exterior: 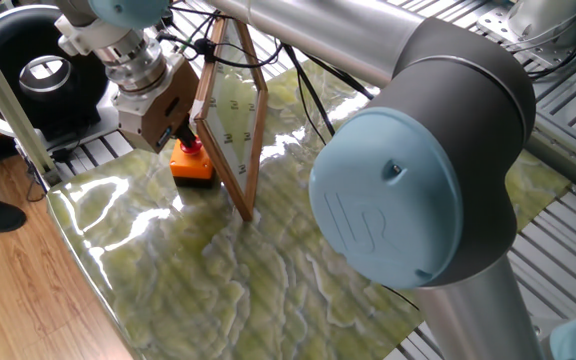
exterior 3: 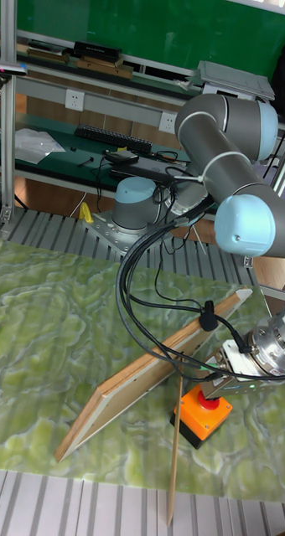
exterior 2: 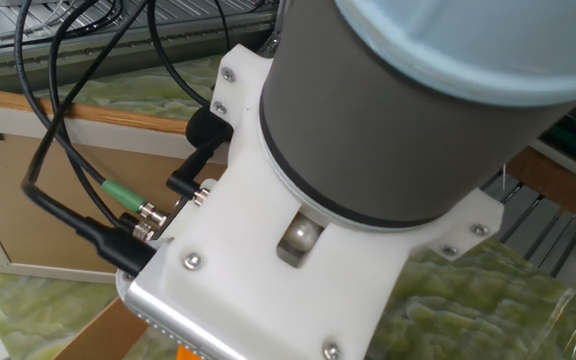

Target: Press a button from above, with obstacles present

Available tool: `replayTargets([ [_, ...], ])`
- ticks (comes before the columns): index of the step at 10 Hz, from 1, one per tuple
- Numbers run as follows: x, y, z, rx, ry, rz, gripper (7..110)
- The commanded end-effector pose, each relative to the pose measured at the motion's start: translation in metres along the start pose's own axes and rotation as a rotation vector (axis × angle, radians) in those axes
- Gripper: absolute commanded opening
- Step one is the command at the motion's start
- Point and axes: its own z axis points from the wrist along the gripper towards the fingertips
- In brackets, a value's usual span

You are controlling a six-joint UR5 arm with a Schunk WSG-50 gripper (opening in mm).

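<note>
Whether the fingers are apart or together cannot be told; the gripper (exterior: 180, 132) hangs over the red button (exterior: 194, 145) at upper left. A raised "UR" logo marks the arm's blue joint cap (exterior: 388, 195). The wooden-framed panel (exterior: 230, 115) stands just beside the orange box (exterior 3: 205, 414).
</note>
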Motion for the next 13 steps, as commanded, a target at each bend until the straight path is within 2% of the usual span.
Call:
replayTargets([
  [1,-0.002,0.002,0.005,-0.009,-0.004,0.001,7],
  [3,-0.005,0.002,0.009,0.001,-0.008,0.005,7],
  [4,-0.001,-0.001,0.000,0.034,0.012,0.013,7],
  [6,-0.003,0.004,0.001,0.011,-0.002,0.015,7],
  [8,0.011,0.004,-0.025,-0.006,0.030,0.009,7],
  [10,0.020,0.006,-0.051,-0.052,0.027,-0.012,7],
  [13,0.025,0.006,-0.069,-0.098,0.015,-0.031,7],
])
